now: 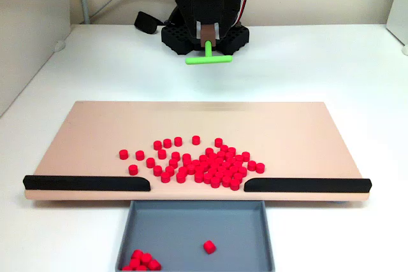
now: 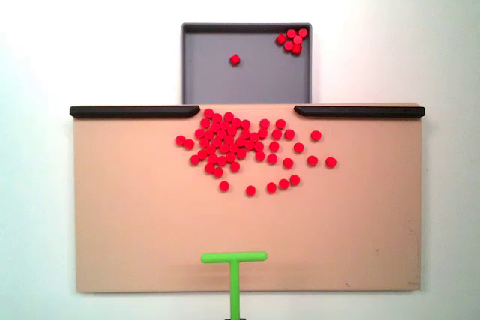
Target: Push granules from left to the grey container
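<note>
In a fixed view the gripper point(image 1: 209, 35) clenches the stem of the green T-shaped pusher point(image 1: 208, 59), hanging behind the beige board point(image 1: 95, 125); the red granules point(image 1: 204, 164) lie toward the camera, crowding the gap before the grey container point(image 1: 191, 221).

In a fixed view from above, the crossbar point(image 2: 234, 257) runs parallel to the board's far edge, with the granules point(image 2: 240, 144) straight ahead and the container point(image 2: 247, 80) beyond them.

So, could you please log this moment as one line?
gripper: shut on pusher, raised | granules: mostly on board, near gap | grey container: few inside
</note>
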